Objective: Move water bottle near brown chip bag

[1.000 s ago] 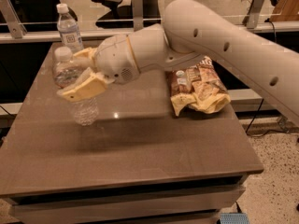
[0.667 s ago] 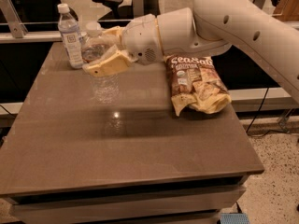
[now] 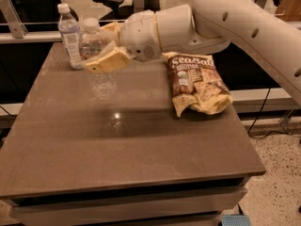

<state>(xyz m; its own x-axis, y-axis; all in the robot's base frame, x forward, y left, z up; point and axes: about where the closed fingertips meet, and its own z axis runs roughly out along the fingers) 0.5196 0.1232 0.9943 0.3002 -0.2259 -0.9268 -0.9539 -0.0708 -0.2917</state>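
- The gripper is clamping its tan fingers around the upper body of the water bottle, holding it upright over the left rear part of the table.
- The bottle's base is appearing to hang just clear of the table top, though the clear plastic is making that hard to confirm.
- The water bottle is sitting well apart from the brown chip bag, which is lying toward the right rear of the table, below the white arm.
- A slimmer bottle with a tall white label is standing just beside the held one, on its left.
- Risk one: any swing or twist of the wrist here is likely to clip that slimmer bottle and topple it.
- Risk two: the ribbed, thin-walled plastic is liable to flex under the squeeze, letting the bottle slip or tilt between the fingers during the carry.
- Risk three: a low pass toward the right is threatening to shove or crumple the bag, with the bottle's base or with the bulky wrist.
- Risk four: a release onto the bag's pale edge, or from a tilt, is apt to tip the top-heavy bottle over.
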